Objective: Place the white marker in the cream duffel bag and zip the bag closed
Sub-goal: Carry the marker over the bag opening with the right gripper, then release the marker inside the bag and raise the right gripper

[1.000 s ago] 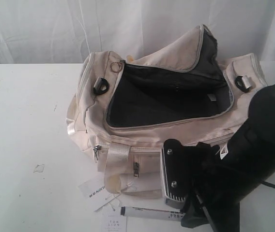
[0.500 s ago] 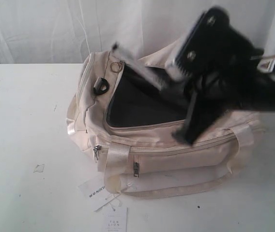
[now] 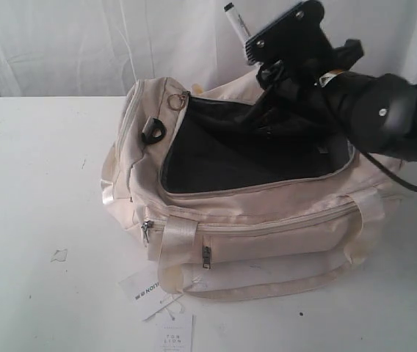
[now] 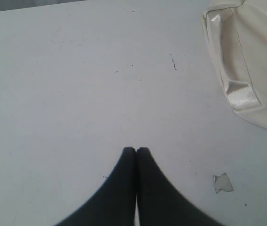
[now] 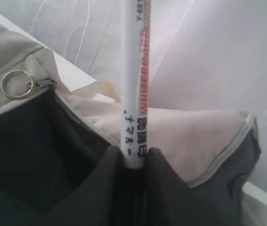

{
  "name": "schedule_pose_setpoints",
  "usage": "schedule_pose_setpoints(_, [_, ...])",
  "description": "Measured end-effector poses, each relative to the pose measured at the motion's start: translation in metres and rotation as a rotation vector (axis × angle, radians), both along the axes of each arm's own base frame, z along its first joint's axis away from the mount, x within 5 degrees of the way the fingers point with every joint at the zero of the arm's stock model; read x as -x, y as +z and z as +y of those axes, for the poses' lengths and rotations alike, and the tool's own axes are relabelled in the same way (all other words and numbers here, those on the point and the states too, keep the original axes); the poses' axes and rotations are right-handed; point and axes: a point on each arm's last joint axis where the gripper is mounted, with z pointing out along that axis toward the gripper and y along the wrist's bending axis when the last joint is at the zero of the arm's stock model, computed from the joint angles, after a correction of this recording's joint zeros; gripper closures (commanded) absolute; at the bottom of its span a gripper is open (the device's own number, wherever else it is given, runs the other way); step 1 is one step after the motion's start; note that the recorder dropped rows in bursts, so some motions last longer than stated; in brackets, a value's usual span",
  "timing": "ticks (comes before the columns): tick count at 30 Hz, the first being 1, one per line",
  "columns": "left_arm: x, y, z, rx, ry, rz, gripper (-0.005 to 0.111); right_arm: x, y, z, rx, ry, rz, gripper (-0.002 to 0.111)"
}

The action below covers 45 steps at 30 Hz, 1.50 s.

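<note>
Since the table (image 3: 32, 183) carries nothing but the cream duffel bag (image 3: 267, 242) and its paper hang tags (image 3: 166, 317), pickup looks done and the marker is off the surface. The bag lies with its main mouth wide open, dark lining (image 3: 245, 158) exposed, and the lid flap (image 5: 208, 136) thrown back toward the far side. I can't see anything inside. The right arm reaches in from the right, above the bag's rear edge. The right gripper (image 3: 251, 40) is clamped on the white marker (image 3: 236, 20), jaws pinching the lower barrel. The dark end points up and away, and the printed barrel stands clear of the fingers in the wrist view. The marker is airborne over the back rim and flap, not yet down in the opening. The left gripper (image 4: 136, 150) has its jaws together and holds nothing, parked over bare table just beside the bag's end. The main zip (image 3: 267, 189) is fully undone, with the ring pull (image 3: 176, 102) sitting at the left end of the opening. My read: the grasp and lift are finished. What's left is to carry the marker over the mouth, drop it, bring the flap down and run the zip. That puts it well under halfway, with the zip likely the fiddly part on soft fabric.
</note>
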Motion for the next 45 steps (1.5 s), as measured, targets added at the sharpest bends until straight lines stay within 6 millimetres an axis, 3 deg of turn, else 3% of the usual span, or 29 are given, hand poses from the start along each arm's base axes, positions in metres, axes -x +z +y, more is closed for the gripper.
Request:
schedule_pose_setpoints(6, [0.0,0.0,0.0,-0.001,0.001,-0.002,0.107,-0.01,-0.021,0.009,-0.089,-0.016,0.15,0.108])
schedule_pose_setpoints(15, [-0.001,0.001,0.001,-0.006,0.009,-0.016,0.107,-0.015,-0.047,0.015,-0.063,-0.001,0.272,0.108])
schedule_pose_setpoints(23, [-0.001,0.002,0.001,-0.008,0.013,-0.023,0.107,-0.014,-0.072,0.041,-0.02,0.061,0.345,0.107])
schedule_pose_setpoints(29, [-0.001,0.002,0.001,-0.009,0.014,-0.024,0.107,-0.015,-0.073,0.041,-0.02,0.059,0.339,0.082])
schedule_pose_setpoints(33, [-0.001,0.002,0.001,-0.009,0.014,-0.024,0.107,-0.015,-0.073,0.041,-0.02,0.059,0.339,0.074])
schedule_pose_setpoints(40, [-0.001,0.002,0.001,-0.009,0.014,-0.024,0.107,-0.014,-0.072,0.041,-0.022,0.059,0.336,0.076])
schedule_pose_setpoints(45, [-0.001,0.002,0.001,-0.009,0.014,-0.024,0.107,-0.012,-0.045,0.036,-0.084,0.037,0.269,0.097])
